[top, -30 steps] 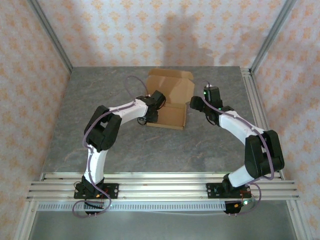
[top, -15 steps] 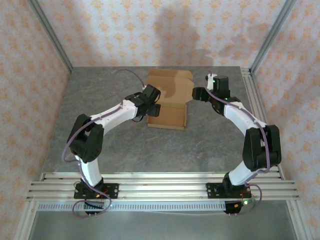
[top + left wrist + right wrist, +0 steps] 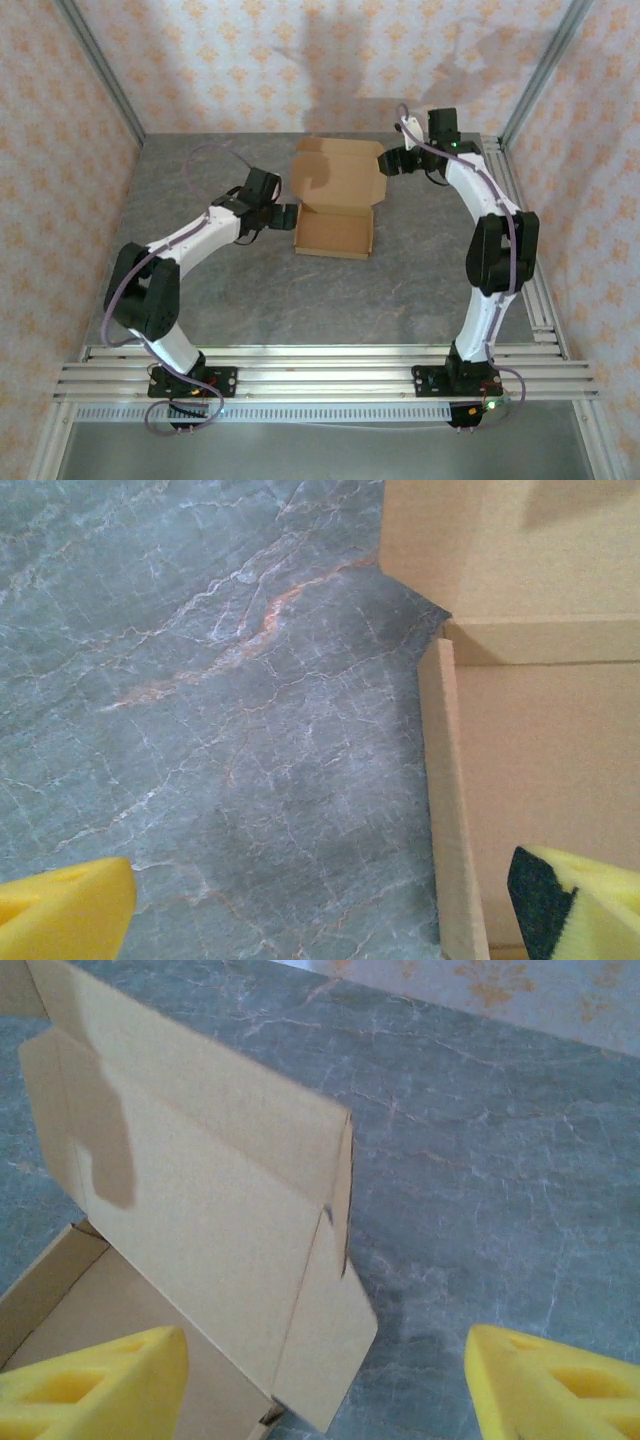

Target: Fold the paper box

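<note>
The paper box (image 3: pixel 335 228), mid-frame, looks light, stiff, creasable; pinch its raised lid edge. Both the left tool (image 3: pixel 281 213) and right tool (image 3: pixel 392 163) stand apart, empty.

Left claw (image 3: pixel 284 214) spread wide, low, pointing right; right claw (image 3: pixel 391 163) spread, reaching far, pointing left

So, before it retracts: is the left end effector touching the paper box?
Cannot tell. In the left wrist view the open left end effector straddles a side wall of the paper box; whether its inner pad rests on the floor is unclear.
</note>
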You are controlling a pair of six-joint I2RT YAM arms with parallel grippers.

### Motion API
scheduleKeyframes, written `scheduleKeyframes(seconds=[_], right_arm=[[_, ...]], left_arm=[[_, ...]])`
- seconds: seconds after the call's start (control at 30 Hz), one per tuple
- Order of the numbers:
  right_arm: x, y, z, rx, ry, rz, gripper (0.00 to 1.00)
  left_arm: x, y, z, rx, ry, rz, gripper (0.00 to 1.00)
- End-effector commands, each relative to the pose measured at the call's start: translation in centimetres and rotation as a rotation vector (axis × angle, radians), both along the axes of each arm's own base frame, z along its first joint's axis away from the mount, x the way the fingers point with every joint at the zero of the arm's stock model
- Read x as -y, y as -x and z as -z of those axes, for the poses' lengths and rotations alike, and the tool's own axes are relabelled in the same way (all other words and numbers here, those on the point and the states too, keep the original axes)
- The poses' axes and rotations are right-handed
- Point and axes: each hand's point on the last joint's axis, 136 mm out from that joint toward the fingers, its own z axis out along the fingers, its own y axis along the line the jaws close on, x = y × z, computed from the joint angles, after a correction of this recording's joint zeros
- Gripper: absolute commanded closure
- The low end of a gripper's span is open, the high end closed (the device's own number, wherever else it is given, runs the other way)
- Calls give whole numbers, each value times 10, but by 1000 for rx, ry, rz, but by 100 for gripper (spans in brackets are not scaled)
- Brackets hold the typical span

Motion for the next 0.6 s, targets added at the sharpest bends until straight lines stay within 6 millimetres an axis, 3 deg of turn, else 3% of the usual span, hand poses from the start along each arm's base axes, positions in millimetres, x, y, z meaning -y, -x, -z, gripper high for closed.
scheduleKeyframes(seconds=[0.0,0.17,0.23,0.37,0.57], right_arm=[[-1,17,14,-125,23,-121,30],[-9,13,18,-214,8,-216,39],[-14,7,21,-225,-9,-252,49],[-19,-1,34,-257,-26,-277,58],[-19,3,41,-269,-9,-319,80]], left_arm=[[6,-2,-30,114,8,74,3],[5,2,-33,139,13,87,3],[6,3,-33,143,22,91,3],[5,4,-32,139,20,91,2],[0,9,-32,141,5,79,2]])
